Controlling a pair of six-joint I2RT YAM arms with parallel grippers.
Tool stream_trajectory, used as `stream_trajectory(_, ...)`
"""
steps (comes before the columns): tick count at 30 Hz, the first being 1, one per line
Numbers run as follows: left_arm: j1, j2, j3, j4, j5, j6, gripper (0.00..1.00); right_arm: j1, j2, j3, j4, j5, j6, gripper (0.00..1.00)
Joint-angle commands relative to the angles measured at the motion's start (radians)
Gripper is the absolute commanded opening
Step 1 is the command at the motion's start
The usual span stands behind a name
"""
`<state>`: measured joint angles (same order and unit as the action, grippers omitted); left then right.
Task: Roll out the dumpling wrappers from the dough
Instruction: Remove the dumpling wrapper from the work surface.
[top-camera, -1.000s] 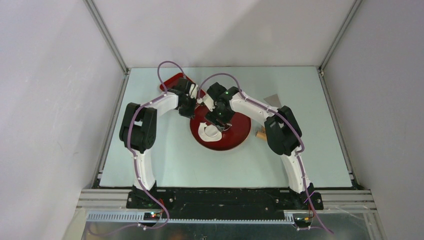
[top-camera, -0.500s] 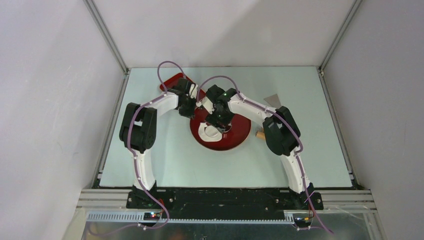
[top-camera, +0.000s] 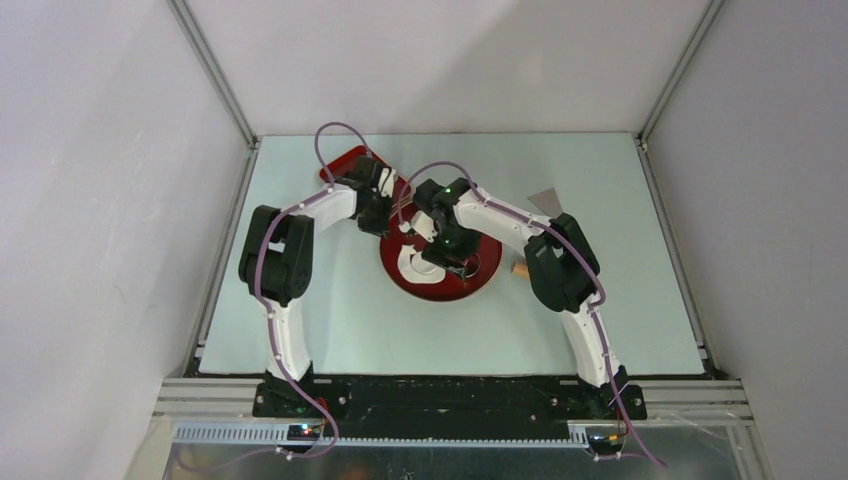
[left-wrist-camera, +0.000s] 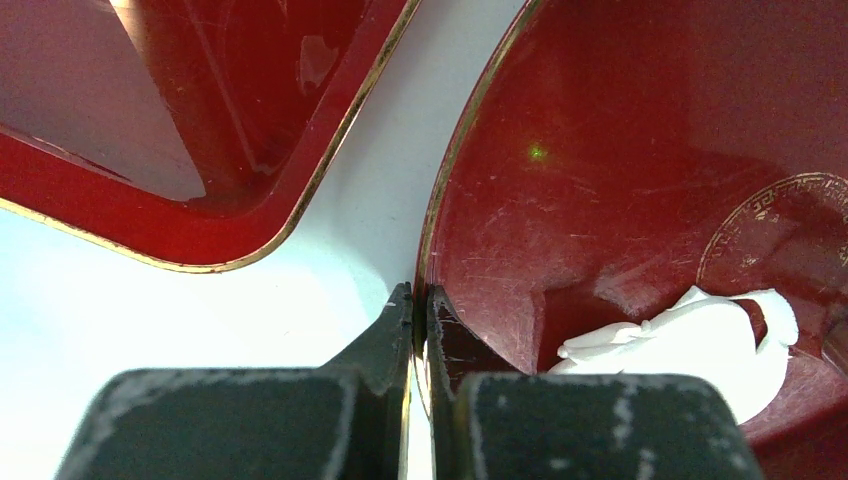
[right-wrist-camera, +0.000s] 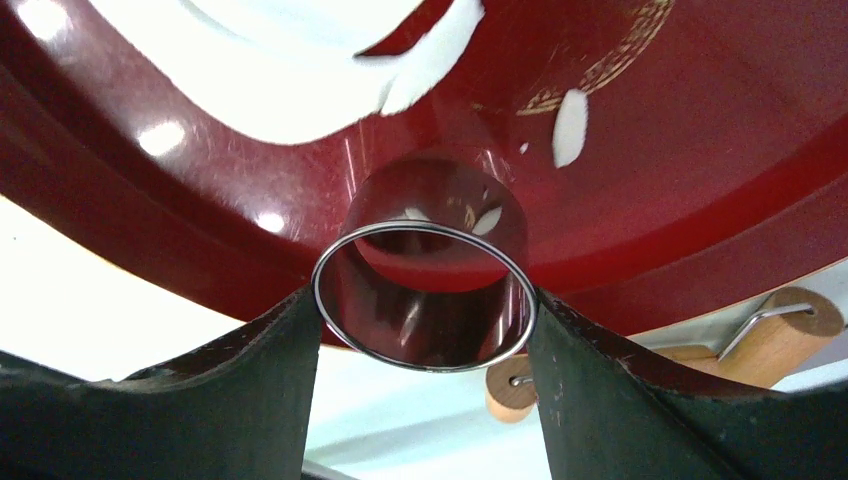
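Both arms fold in toward the middle, elbows flared outward. The left arm (top-camera: 280, 262) reaches far and right, and the left tool (left-wrist-camera: 420, 300) is pinched on a plate rim (left-wrist-camera: 440, 200), fingers almost meeting. The right arm (top-camera: 560, 265) angles far and left, wrist tipped down, with the right tool (right-wrist-camera: 423, 300) clamped around a metal ring (right-wrist-camera: 440, 190).

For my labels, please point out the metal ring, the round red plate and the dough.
Metal ring (right-wrist-camera: 440, 195): right wrist view, outer wall.
Round red plate (left-wrist-camera: 620, 130): left wrist view, bare inside.
Dough (left-wrist-camera: 700, 345): left wrist view, its middle.
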<state>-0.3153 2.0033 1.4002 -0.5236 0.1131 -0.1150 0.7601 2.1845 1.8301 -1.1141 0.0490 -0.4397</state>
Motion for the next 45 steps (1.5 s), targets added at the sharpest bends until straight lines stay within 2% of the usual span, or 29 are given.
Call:
stream_trajectory(1, 0.001, -0.038, -0.014, -0.005, -0.023, 0.006, 0.0, 0.011, -0.023, 0.02, -0.103, 0.004, -0.012, 0.59)
stream_trajectory(15, 0.002, -0.04, -0.017, -0.003, -0.024, 0.006, 0.0, -0.006, -0.057, 0.134, 0.008, -0.036, 0.096, 0.59)
stream_trajectory(25, 0.002, -0.04, -0.017, -0.004, -0.024, 0.007, 0.0, -0.014, -0.005, 0.149, 0.019, -0.119, 0.12, 0.59)
stream_trajectory(36, 0.002, -0.041, -0.018, -0.003, -0.024, 0.008, 0.0, -0.023, 0.058, 0.17, 0.017, -0.133, 0.118, 0.59)
stream_trajectory(45, 0.002, -0.041, -0.019, -0.002, -0.024, 0.007, 0.0, -0.025, 0.049, 0.139, 0.018, -0.124, 0.113, 0.59)
